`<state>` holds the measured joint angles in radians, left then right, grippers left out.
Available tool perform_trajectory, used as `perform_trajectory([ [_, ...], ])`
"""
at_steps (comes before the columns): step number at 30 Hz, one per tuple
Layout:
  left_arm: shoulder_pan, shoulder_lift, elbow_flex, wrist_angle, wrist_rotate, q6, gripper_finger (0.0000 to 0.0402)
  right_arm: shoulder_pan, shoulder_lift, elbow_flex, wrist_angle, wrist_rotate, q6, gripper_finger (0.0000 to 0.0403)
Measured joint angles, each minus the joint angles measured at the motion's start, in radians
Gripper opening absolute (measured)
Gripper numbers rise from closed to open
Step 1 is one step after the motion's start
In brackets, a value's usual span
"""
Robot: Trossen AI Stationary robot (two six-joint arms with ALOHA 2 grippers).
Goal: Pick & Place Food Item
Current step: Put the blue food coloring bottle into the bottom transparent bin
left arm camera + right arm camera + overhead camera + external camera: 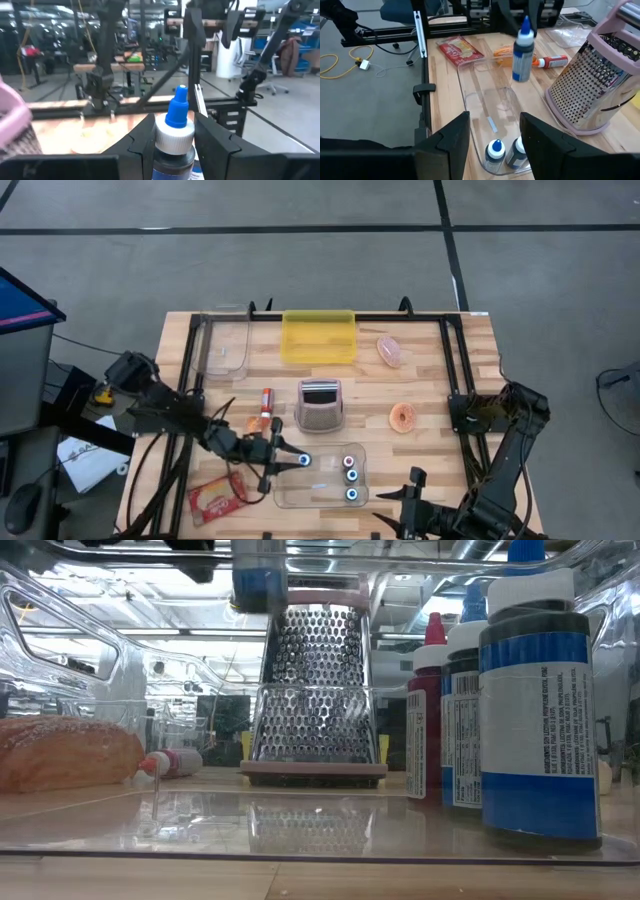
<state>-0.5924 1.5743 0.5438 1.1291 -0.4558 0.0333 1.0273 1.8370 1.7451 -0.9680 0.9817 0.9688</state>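
Starting at the left of the high view: your left arm reaches in from the table's left edge, and a red snack packet (214,498) lies flat near the front-left corner, just outside the tray. Your left gripper (290,461) is pinching a blue-capped bottle (174,131); in the left wrist view both dark fingers (142,145) press against the bottle's sides, cap upright. In the high view the bottle sits over the left end of the clear tray (322,498); in the right wrist view it appears lifted above the tray floor, though you cannot be sure of contact.

Behind the gripper, an orange food item (254,423) and a small red-and-white tube (266,406) lie on the wood, near each other. An empty-looking clear bin (222,348) stands at the back left.

Centre: a yellow bin (319,336) at the back edge, a pink-framed metal grater (319,406) upright in front of it, just behind the tray. Three more bottles, two blue-capped and one red-capped, stand in a row at the tray's right end.

Right of centre: a pink food piece (390,350) at the back, a doughnut (403,417) nearer the front, both well apart from the tray.

Far right: your right gripper (494,134) hangs above the tray's right end, fingers spread a little, holding nothing.
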Motion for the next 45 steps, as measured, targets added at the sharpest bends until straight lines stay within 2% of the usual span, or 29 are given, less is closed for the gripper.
perform_trajectory([
  [9, 0.027, 0.134, 0.026, 0.061, 0.026, -0.011, 0.0104, 0.001, 0.0, 0.0, 0.004, 0.0, 0.0, 0.0164],
  [16, 0.1, 0.134, 0.006, 0.059, 0.029, -0.042, 0.0104, 0.002, 0.0, 0.0, 0.003, 0.0, 0.0, 0.0164],
  [22, 0.17, 0.134, -0.043, 0.055, 0.122, -0.148, 0.0104, 0.011, 0.0, 0.0, 0.004, 0.012, 0.0, 0.0164],
  [45, 0.088, 0.134, -0.1, 0.07, 0.089, -0.136, 0.0104, 0.013, 0.0, 0.0, 0.005, 0.015, 0.0, 0.0164],
])
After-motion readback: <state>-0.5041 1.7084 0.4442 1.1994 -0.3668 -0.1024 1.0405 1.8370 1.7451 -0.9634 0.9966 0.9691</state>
